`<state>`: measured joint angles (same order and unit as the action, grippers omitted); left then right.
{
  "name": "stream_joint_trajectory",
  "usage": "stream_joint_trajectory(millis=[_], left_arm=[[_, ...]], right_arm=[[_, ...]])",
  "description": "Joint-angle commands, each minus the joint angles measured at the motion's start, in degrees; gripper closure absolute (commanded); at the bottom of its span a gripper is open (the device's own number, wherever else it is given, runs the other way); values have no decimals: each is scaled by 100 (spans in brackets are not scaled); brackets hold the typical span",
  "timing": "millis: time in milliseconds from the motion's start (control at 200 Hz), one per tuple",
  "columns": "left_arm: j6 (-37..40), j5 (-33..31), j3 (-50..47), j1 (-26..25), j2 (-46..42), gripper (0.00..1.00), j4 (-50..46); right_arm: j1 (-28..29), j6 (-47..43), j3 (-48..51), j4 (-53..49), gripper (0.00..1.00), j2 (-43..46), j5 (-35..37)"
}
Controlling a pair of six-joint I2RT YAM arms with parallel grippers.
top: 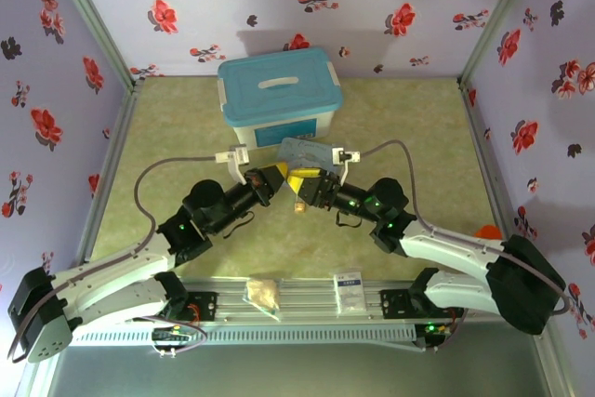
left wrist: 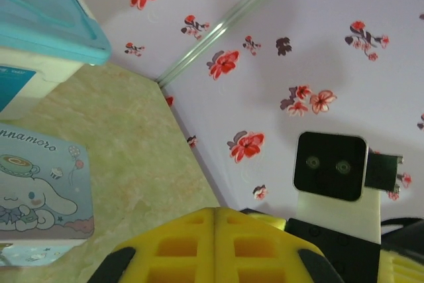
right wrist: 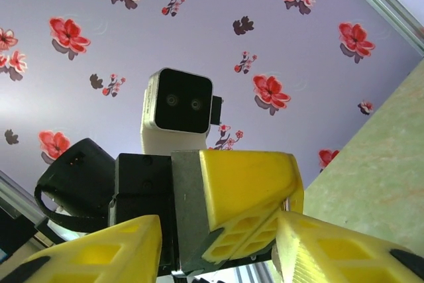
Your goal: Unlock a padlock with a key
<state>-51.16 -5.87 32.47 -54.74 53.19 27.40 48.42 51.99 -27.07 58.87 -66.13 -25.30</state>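
Padlock (top: 299, 205) is, as best I can judge from the top view, the small brass-coloured speck sitting just beneath the spot where my two pincers are meeting. It is showing over the table (top: 186, 127), just in front of the cartoon tin (top: 302, 151). At that size I cannot tell whether it is hanging from a finger or lying on the surface. Which pincer is carrying the key I cannot tell either.

My left pincer (left wrist: 215, 230) is pressing its yellow fingers together along a closed seam, with nothing showing between them in its wrist view. My right pincer (right wrist: 218, 230) is holding its fingers apart, and the tip of the left pincer is sitting in the gap between them.

Risks I am noting:
- The two pincers are working very close together, so any closing or twisting move by the right one is risking a clash of fingers.
- Both parts are small and smooth, so a slightly off-centre grip is likely to let one slip and drop to the table beside the tin.
- If the padlock is hanging free, it is liable to swing away as the key is pressing in.
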Motion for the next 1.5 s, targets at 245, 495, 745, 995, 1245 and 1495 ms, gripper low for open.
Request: stream_joint_trajectory(millis=[245, 495, 745, 995, 1245, 1495], left_arm=[[-342, -260, -222, 34, -154, 100, 976], [-377, -261, -319, 33, -266, 100, 1202], [-430, -305, -405, 34, -239, 100, 1345], [-553, -371, -588, 43, -245, 100, 1760], [-602, -441, -634, 49, -265, 100, 1776], [-620, -473, -638, 60, -272, 100, 1740]], right_arm=[[44, 70, -41, 336, 43, -195, 150], [73, 197, -193, 587, 38, -496, 84], [97, 583, -132, 1618, 51, -863, -74], [107, 620, -223, 1649, 59, -999, -140], [148, 602, -386, 1616, 71, -1086, -230], [146, 585, -354, 1619, 93, -1077, -203]])
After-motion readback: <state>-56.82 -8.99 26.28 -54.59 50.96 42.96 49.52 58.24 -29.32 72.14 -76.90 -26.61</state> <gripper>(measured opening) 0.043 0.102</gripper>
